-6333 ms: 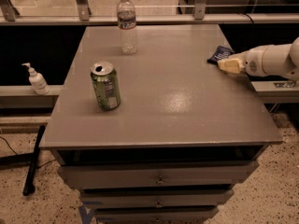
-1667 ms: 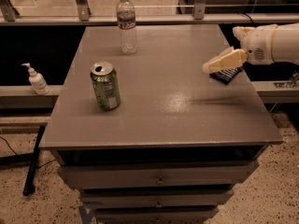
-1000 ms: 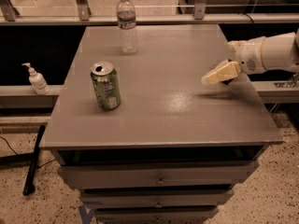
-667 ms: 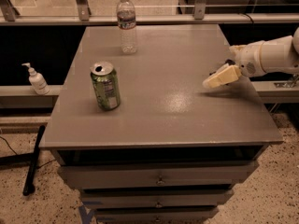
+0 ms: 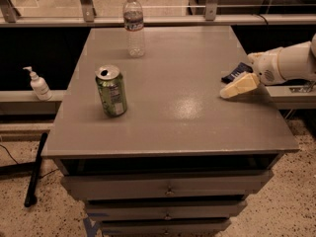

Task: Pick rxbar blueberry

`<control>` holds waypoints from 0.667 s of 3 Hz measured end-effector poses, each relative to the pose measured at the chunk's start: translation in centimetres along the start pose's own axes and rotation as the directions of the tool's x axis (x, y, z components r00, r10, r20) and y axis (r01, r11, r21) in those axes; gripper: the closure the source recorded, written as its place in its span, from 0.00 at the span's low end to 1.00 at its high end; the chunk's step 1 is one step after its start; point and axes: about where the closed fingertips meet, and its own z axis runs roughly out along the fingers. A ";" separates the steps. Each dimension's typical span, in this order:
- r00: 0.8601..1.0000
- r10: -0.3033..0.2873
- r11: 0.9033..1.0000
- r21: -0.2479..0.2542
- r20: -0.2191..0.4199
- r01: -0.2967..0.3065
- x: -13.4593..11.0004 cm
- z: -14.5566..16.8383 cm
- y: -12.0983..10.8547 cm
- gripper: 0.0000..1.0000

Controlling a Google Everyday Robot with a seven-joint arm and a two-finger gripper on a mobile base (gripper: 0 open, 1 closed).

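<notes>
The rxbar blueberry is a small dark navy wrapper lying near the right edge of the grey table. Only part of it shows, behind the gripper. My gripper is cream-coloured, comes in from the right on a white arm, and sits low over the table right in front of the bar, touching or nearly touching it. I cannot tell whether it holds the bar.
A green soda can stands upright at the table's left middle. A clear water bottle stands at the back. A pump bottle sits on a ledge left of the table. Drawers run below the front edge.
The gripper has moved a little to the right. The dark bar now shows behind it, nearer than where it lay at first.
</notes>
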 end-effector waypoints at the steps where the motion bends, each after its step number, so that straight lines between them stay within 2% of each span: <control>1: 1.000 0.013 1.000 0.004 -0.004 -0.013 0.8 -0.4 -0.6 0.20; 2: 1.000 0.020 1.000 0.005 0.000 -0.020 0.9 -0.7 -1.0 0.42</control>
